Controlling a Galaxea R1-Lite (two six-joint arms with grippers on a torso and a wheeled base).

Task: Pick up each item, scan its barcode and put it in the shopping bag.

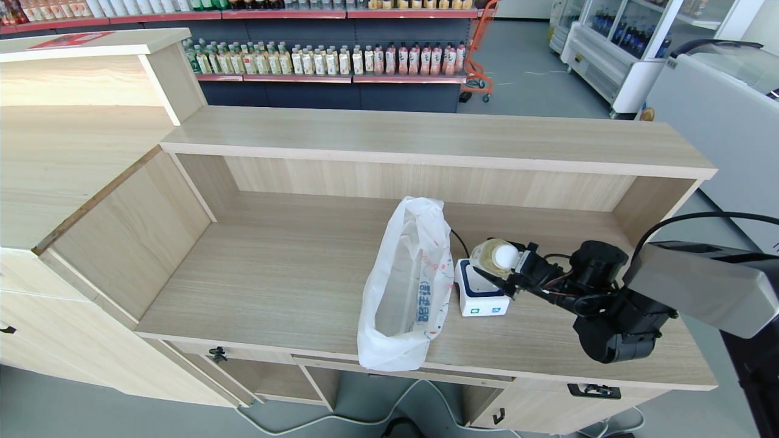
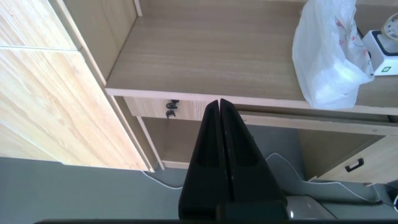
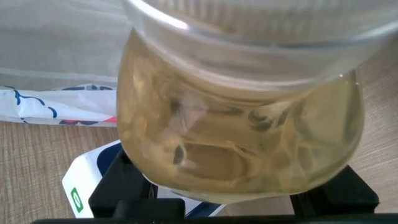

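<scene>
A clear bottle (image 1: 496, 257) of yellowish drink with a white cap hangs just above the white scanner (image 1: 481, 297) with its dark blue top. My right gripper (image 1: 509, 266) is shut on the bottle. In the right wrist view the bottle (image 3: 242, 124) is very close, with the scanner (image 3: 81, 186) and the bag (image 3: 56, 102) behind it. The white plastic shopping bag (image 1: 405, 286) stands open on the counter, just left of the scanner. My left gripper (image 2: 219, 109) is shut and empty, high in front of the counter, with the bag (image 2: 326, 53) far off.
The wooden counter (image 1: 274, 274) has a raised back ledge (image 1: 426, 137) and a tall side panel (image 1: 128, 237) on the left. A cable runs behind the scanner. Drawers with locks (image 2: 171, 109) sit under the counter's front edge. Shop shelves stand behind.
</scene>
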